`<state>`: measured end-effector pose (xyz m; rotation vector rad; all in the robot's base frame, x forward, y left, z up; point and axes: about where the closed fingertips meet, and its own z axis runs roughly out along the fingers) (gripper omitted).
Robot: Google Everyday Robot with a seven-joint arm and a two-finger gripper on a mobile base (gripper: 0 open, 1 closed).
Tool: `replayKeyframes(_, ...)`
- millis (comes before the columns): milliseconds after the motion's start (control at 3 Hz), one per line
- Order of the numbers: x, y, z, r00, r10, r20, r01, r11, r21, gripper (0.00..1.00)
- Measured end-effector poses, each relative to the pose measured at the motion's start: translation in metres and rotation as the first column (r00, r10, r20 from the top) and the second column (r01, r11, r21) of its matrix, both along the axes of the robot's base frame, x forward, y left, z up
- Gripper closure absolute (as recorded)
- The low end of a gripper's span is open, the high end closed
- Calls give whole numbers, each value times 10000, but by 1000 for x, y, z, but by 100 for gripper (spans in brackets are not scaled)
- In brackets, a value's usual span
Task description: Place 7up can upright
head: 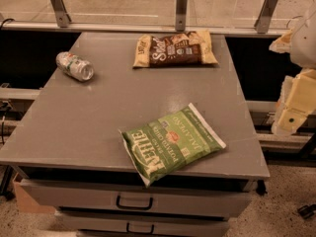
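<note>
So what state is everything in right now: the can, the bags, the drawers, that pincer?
7up can: lying on its side, far left of the table.
brown chip bag: lying flat at the far edge.
green Kettle chip bag: lying flat at the near edge, one corner overhanging.
drawers: look shut.
pincer: off the table's right side, well away from the can.

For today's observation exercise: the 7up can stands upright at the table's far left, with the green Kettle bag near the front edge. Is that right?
No. The camera view shows the 7up can lying on its side, not upright. The rest holds: far left of the table, green Kettle bag near the front edge. The gripper is beyond the table's right side.
</note>
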<state>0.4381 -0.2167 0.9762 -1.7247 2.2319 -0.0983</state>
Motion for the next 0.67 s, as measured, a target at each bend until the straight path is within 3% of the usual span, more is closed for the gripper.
replayKeyframes(667, 11, 14, 2, 9997, 143, 207, -148, 9996, 227, 0)
